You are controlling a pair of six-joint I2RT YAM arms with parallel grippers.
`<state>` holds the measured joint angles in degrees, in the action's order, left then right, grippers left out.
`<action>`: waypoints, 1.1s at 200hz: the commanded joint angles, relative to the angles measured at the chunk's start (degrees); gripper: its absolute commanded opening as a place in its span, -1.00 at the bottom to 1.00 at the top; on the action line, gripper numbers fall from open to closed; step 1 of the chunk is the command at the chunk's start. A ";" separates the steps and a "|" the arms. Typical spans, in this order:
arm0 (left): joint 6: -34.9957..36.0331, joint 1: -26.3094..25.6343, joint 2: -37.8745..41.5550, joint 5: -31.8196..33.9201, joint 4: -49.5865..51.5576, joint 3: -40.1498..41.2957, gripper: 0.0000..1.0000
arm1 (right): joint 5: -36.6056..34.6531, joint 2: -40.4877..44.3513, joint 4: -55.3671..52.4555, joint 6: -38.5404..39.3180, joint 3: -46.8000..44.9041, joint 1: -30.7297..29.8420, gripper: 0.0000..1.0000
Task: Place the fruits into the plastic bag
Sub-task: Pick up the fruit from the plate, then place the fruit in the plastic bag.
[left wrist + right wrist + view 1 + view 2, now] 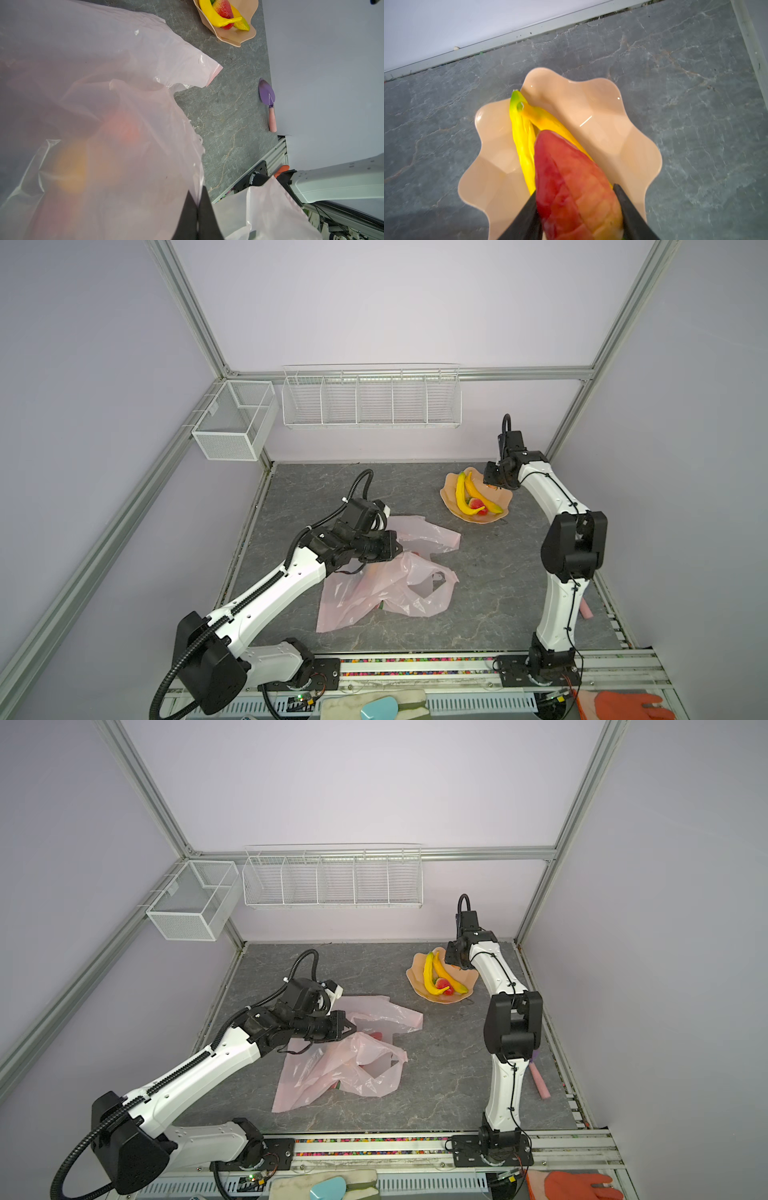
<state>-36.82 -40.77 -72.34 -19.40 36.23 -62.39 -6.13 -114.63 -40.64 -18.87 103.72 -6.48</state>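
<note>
Right jaws around apparent strawberry

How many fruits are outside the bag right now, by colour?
Yellow: 2, a banana beside another banana, both in the bowl.
Red: 2, a strawberry in the bowl and a red fruit held in the right gripper.
Total: 4

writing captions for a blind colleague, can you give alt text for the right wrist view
A red-orange fruit fills the foreground, pinched between two black fingers. Beyond it, two yellow bananas lie in a peach scalloped bowl on a grey marbled table.
</note>
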 commanded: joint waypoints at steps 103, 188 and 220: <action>2.03 0.08 -2.71 -1.88 -2.30 -2.78 -1.00 | 28.16 43.86 25.31 -20.10 -55.46 -1.49 -0.23; 2.72 0.08 -3.57 -2.57 -2.12 -3.96 -1.00 | 36.29 55.80 43.84 -38.77 -78.32 -6.72 -0.24; 2.72 0.08 -3.50 -2.75 -2.13 -4.05 -1.00 | 36.83 53.29 50.58 -42.95 -80.17 -9.35 -0.25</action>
<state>-35.03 -40.77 -75.42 -21.37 34.52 -64.40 28.82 -59.70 0.86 -55.86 24.56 -14.02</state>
